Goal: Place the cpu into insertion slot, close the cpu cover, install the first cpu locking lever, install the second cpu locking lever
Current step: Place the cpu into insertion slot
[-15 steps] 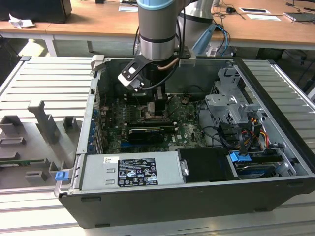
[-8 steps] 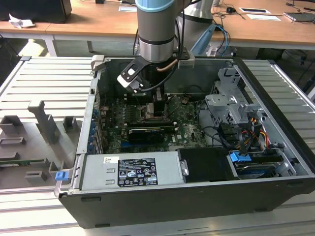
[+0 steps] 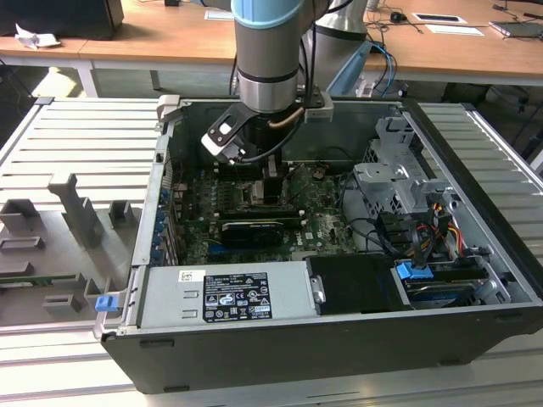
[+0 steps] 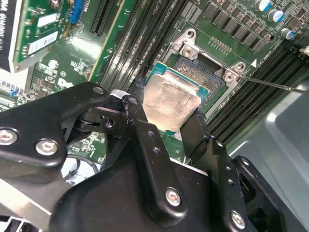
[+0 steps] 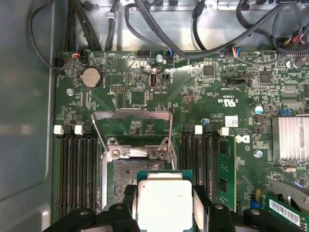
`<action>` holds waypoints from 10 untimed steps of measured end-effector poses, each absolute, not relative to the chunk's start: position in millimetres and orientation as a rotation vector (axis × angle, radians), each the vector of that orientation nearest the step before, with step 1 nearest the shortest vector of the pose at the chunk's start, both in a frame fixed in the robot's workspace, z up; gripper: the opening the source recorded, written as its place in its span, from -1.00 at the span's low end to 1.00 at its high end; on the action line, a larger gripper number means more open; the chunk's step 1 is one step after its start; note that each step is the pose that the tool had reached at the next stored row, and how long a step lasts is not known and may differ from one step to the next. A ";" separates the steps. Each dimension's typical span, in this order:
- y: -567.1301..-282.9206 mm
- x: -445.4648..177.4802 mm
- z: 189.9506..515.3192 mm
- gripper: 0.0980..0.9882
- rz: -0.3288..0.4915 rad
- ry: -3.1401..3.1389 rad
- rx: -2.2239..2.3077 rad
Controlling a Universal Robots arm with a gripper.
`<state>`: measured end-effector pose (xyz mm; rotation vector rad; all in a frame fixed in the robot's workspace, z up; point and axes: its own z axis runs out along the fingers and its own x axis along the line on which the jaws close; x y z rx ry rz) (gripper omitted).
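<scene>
**A:** Checking the grip first. The end effector (image 5: 164,194) is clamped on the chip (image 5: 164,205), one finger on each of two opposite edges. Both wrist views agree.

**B:** Position of the chip?

**A:** It hangs over the socket (image 5: 124,180) and overlaps one side of the dark recess. I judge it not seated. I cannot tell whether a corner touches the rim. In the exterior view the arm (image 3: 267,51) comes down at upper centre of the frame into the open computer case (image 3: 339,348).

**B:** Cover and levers?

**A:** The cover frame (image 5: 131,114) is flipped back open just beyond the socket, with green board showing through its cut-out. One wire lever (image 4: 273,85) stands clear beside the socket.

**B:** Handling notes?

**A:** Judgement only.
- The chip is light, stiff and flat.
- The metal top looks smooth and is probably slippery, so a hold on the edges suits it better than the faces.
- The underside and the socket contacts are likely fragile.
- It wants to go down level, with no sliding and no force.
- I cannot tell from these views whether it is level now.
</scene>
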<state>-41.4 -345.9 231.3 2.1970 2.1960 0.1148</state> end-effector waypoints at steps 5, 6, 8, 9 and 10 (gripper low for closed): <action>-343.1 -41.3 227.7 0.00 0.115 2.196 2.197; -343.1 -41.4 227.6 0.00 0.114 2.196 2.197; -343.1 -41.4 227.4 0.00 0.115 2.196 2.197; -343.0 -41.4 227.4 0.00 0.115 2.196 2.197; -343.1 -41.4 227.4 0.00 0.115 2.196 2.197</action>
